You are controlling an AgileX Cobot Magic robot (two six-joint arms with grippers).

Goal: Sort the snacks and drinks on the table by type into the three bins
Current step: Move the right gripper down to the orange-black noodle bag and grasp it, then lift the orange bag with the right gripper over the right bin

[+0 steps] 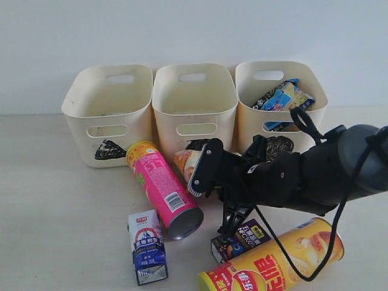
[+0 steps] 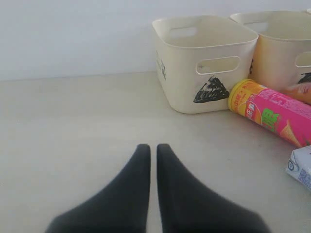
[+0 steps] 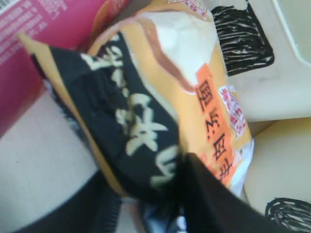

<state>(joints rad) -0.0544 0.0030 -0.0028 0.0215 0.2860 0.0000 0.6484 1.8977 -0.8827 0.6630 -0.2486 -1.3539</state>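
Orange-black packet (image 3: 146,111) – it sits on the table wedged between the pink tube (image 1: 163,188) and the square-marked bin (image 1: 194,103), close against both. The right gripper (image 3: 146,187) has a finger on either side of the packet's lower end; we cannot tell if it bites.

Risks, as we judge them:
- Crinkly foil held only by its end may slip out on a lift.
- Dragging it could nudge the pink tube and roll it toward the blue and white carton (image 1: 147,245).
- It may snag a rim on the way to the circle bin (image 1: 245,85), where the blue-white packet (image 1: 282,100) lies.
- The arm's cable hangs near the yellow tube (image 1: 273,260) — could catch.

The left gripper (image 2: 149,148) has its fingers together, empty, over the table (image 2: 73,121).
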